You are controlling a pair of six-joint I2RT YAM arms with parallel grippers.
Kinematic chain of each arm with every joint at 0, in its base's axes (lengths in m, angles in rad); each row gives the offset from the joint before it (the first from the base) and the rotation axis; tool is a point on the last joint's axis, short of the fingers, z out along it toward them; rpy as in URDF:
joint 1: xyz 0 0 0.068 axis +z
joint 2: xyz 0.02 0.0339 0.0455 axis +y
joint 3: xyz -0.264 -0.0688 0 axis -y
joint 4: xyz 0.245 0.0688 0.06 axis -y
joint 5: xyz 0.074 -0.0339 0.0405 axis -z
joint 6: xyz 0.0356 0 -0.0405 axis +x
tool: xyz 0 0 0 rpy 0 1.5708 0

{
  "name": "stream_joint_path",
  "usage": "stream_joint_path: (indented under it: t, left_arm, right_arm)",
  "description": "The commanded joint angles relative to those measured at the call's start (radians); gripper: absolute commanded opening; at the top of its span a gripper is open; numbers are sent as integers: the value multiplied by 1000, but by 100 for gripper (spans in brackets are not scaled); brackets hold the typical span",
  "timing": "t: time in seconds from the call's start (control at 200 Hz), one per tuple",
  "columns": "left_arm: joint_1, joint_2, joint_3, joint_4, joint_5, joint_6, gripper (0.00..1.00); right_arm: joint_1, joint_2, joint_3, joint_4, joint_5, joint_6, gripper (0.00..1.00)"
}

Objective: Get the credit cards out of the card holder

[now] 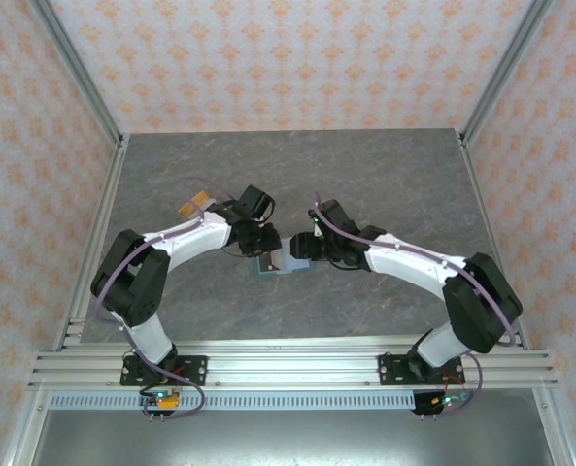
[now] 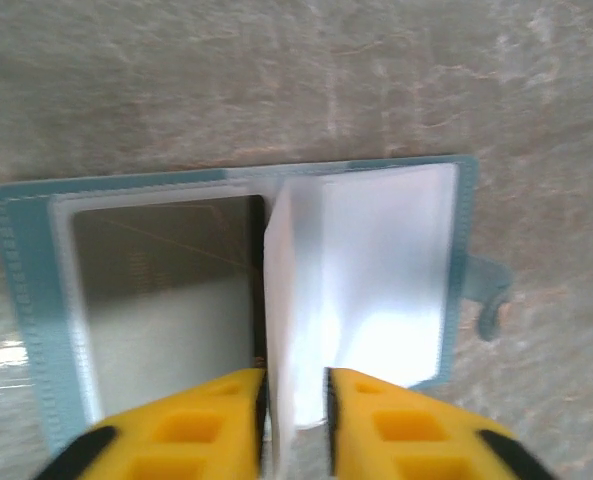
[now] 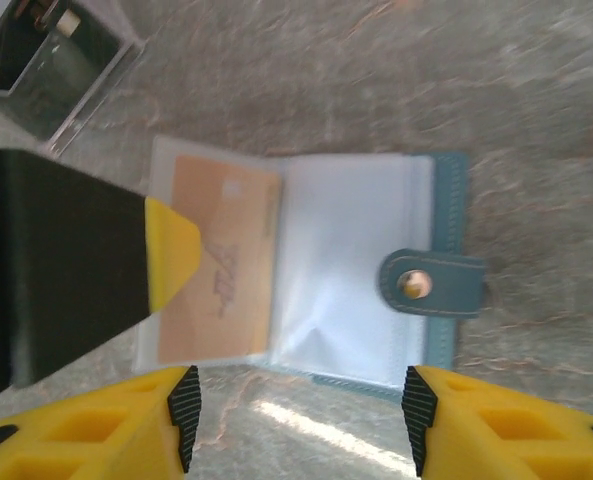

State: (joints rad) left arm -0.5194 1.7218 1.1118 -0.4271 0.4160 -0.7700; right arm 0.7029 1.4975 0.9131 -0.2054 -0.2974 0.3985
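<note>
The teal card holder (image 1: 278,264) lies open on the grey table between both grippers. In the left wrist view its teal rim (image 2: 21,300) frames a clear pocket with a dark card (image 2: 166,280) inside. A white sleeve leaf (image 2: 281,300) stands upright between the fingers of my left gripper (image 2: 296,385); it rests against the left pad, with a gap to the right pad. An orange-tan card (image 3: 231,300) sits in a clear pocket of the card holder (image 3: 446,250), partly under the left gripper's yellow-tipped finger (image 3: 171,255). My right gripper (image 3: 298,400) hangs open and empty just before the holder's near edge.
The closing tab (image 3: 431,283) with its snap stands up at the holder's right side. A small orange-tan flat thing (image 1: 195,204) lies on the table behind the left arm. Metal frame posts and patterned walls bound the table.
</note>
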Motion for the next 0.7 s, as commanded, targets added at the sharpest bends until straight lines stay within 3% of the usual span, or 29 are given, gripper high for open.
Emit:
stream_joint_path:
  t: [0.0,0.19,0.36,0.541,0.696]
  left_arm:
    - [-5,17,18,110,109,-62,35]
    - [-15,73,73,148,179,-92,49]
    - [-11,62,78,95,112,-82,52]
    - [8,2,12,68,-4,-93,47]
    - [13,-9,-66,112,-17,-117,36]
  right_arm:
    - [-24,-46,-46,51,102,38,59]
    - [-27,-117,-98,81,202,43,59]
    - [-28,-102,-99,104,148,8,57]
    - [-27,-12,-53,107,7,-23,36]
    - [-9,66,-7,83,-31,-26,23]
